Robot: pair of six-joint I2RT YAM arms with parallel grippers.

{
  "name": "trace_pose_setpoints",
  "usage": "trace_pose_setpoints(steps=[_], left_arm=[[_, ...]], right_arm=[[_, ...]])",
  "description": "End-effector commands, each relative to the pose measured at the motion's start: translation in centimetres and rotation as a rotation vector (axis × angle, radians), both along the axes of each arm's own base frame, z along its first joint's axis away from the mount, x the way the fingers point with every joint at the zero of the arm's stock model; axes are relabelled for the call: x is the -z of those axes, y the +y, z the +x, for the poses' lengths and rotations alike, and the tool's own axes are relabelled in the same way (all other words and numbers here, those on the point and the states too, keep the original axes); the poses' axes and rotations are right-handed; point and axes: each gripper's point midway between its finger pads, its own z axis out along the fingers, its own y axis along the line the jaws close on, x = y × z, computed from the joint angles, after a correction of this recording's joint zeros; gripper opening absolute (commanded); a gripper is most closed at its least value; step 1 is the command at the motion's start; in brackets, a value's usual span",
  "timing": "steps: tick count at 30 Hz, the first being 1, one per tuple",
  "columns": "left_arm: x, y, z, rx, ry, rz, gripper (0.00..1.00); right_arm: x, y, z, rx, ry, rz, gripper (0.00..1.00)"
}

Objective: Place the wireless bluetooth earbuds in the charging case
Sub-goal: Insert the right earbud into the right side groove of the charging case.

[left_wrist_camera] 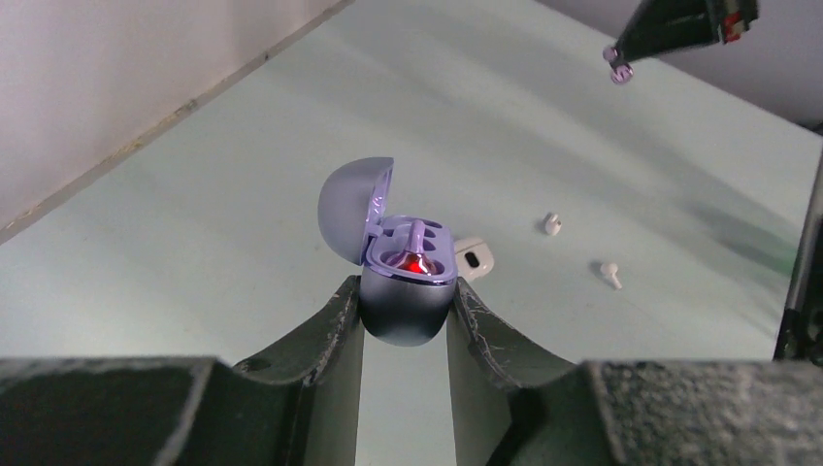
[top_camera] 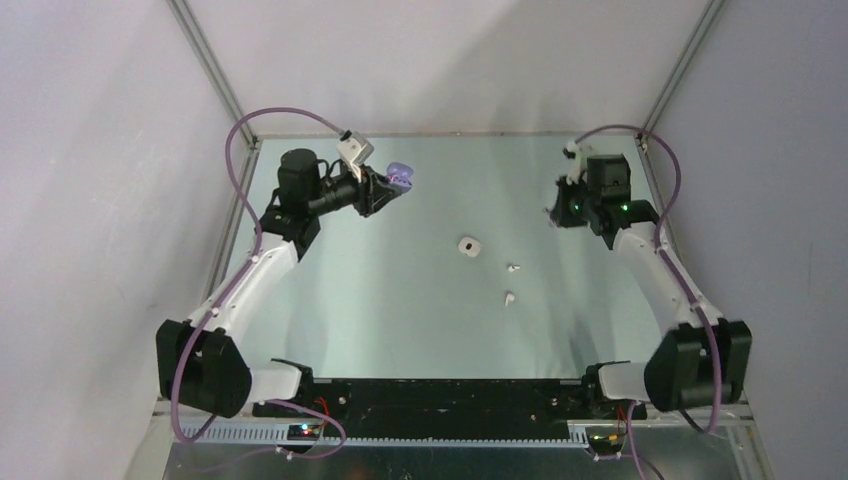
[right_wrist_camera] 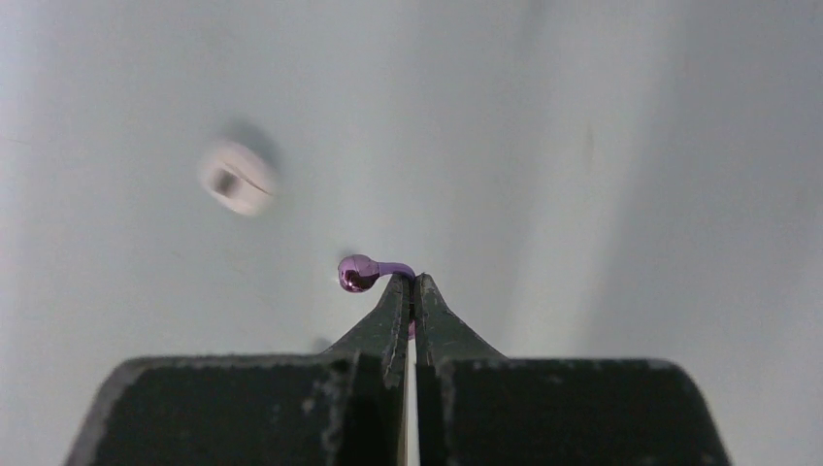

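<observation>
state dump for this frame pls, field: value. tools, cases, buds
left tool: shut on purple case, gripped by its lower body
purple case lid: open, swung back
purple case inside: red light on; seated earbud, purple, seems to lie in one slot
right tool: shut on purple earbud, pinched at the stem, bulb sticking out
white case: on table, mid, apart from both tools
white earbuds: two, loose on table beside white case, not touching each other
</observation>
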Motion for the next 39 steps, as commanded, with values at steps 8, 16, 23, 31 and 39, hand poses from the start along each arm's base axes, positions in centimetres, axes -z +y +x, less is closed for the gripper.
trace_pose_setpoints(steps=[8,16,23,31,39], left_arm=[[-9.4,-6.4,0.1,0.054,-0.318,-0.23,0.0],[-15.6,-6.3,0.5,-0.069,-0.443,-0.35,0.0],[-18.0,-5.8,0.1,-0.134,-0.459,-0.432,0.0],[-18.6,-6.3,-0.9,-0.084,-0.45,-0.466,0.0],[-19.5,-6.4,-1.6,-0.058,-0.455,-0.498,0.0]], right_arm=[[-27.3,14.3,3.3,-0.207,-0.807,0.245,0.0],[-34.8,18.0,3.4,-0.198,-0.966,0.405,0.0],[-36.1,20.8,2.5,-0.204,-1.019,0.474,0.0],[-35.5,22.9,2.1,-0.247,-1.013,0.5,0.0],[-34.4,24.0,2.6,-0.251,-0.997,0.485,0.0]])
